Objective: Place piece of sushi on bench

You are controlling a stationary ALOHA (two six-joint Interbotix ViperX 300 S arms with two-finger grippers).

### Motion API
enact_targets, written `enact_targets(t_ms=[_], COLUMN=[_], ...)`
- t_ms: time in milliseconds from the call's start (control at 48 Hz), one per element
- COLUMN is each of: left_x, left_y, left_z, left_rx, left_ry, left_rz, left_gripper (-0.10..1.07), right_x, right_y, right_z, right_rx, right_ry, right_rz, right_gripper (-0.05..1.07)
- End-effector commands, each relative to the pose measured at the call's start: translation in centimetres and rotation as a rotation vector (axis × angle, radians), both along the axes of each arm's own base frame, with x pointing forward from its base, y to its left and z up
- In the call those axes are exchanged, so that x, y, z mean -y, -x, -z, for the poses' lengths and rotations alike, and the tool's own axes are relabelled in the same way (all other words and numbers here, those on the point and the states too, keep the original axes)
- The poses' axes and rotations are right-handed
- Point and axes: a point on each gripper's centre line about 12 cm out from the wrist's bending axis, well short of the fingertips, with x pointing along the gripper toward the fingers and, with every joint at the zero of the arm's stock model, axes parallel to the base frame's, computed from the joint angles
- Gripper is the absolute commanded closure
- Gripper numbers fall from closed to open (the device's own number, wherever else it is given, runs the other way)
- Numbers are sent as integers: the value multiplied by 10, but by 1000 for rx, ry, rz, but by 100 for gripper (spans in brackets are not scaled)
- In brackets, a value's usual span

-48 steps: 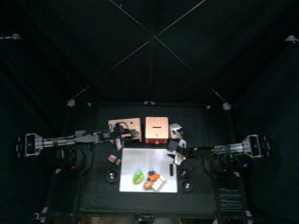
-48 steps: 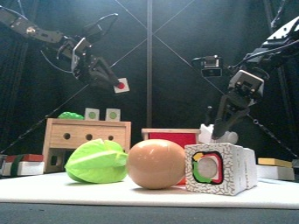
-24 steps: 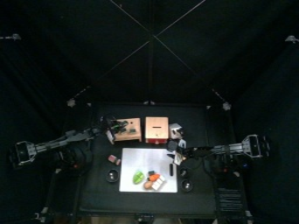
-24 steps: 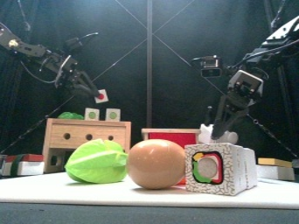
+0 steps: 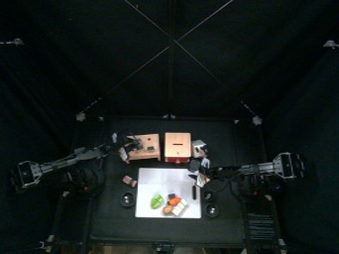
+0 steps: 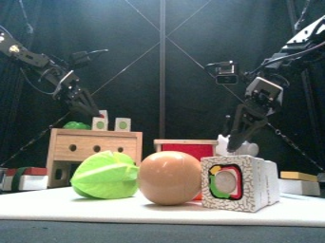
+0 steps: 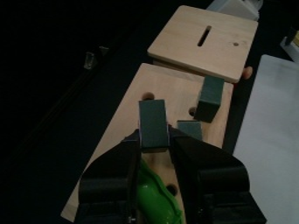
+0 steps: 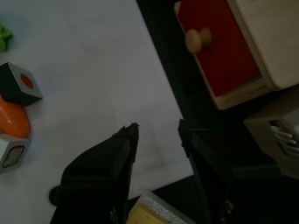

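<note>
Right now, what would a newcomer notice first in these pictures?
The green leafy piece, the brown egg and the white sushi cube stand in a row on the white tray, large in the front view. Behind them, the left gripper is over the bench.

Left claw (image 5: pixel 127 147) over bench (image 5: pixel 141 146); right claw (image 5: pixel 199 169) beside white tray (image 5: pixel 172 176).

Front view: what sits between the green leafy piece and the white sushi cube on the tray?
A brown egg sits between the green piece and the sushi cube, shown in the front view.
</note>
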Motion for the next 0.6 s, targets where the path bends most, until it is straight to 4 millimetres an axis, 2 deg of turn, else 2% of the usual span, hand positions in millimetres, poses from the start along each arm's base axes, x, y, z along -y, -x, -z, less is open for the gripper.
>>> enact_targets(t_ms=[0, 312, 583], left_x=[-3, -2, -2], left_y=[-3, -2, -3], left_z=[-7, -5, -6], left_rx=[17, 12, 12], left_ry=[-14, -9, -9], left_rz=[-1, -2, 2], left_gripper=[44, 28, 26], right_x=[1, 1, 1], right_y=[-5, -5, -5], right_z=[-10, -10, -10], right_rx=[35, 35, 35], right_ry=[5, 5, 4], right_rz=[-3, -3, -3], right_gripper=[23, 23, 23])
